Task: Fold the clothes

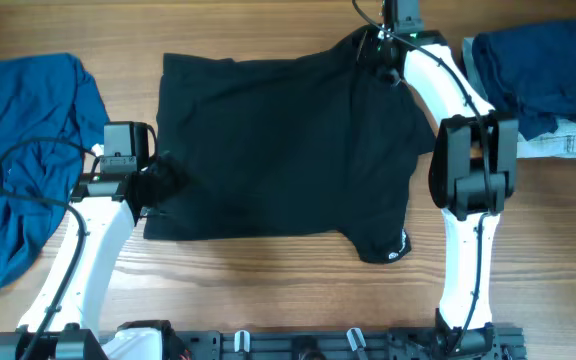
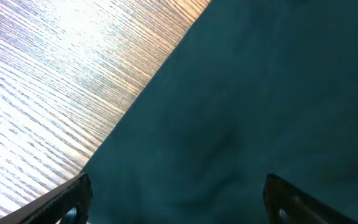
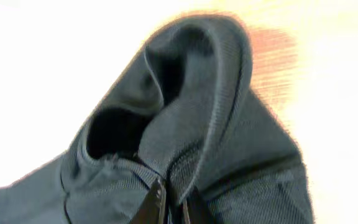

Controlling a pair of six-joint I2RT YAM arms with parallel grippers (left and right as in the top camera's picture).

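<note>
The large black shirt point(image 1: 278, 140) lies spread flat in the middle of the table, with a small white logo near its lower right corner. My left gripper point(image 1: 160, 185) is at the shirt's left edge. In the left wrist view it point(image 2: 179, 202) is open wide, and the dark cloth point(image 2: 260, 106) lies between and beyond the fingers. My right gripper point(image 1: 383, 52) is at the shirt's far right corner. In the right wrist view it point(image 3: 174, 198) is shut on a ribbed fold of the shirt point(image 3: 191, 106), which bunches up. The bright-blue garment point(image 1: 28, 150) lies crumpled at the left.
A dark-blue garment point(image 1: 538, 65) lies bunched at the far right on a pale folded cloth point(image 1: 568, 145). Bare wooden table point(image 1: 268, 290) shows in front of the shirt and in the left wrist view point(image 2: 55, 81). The arms' base rail point(image 1: 298, 342) runs along the near edge.
</note>
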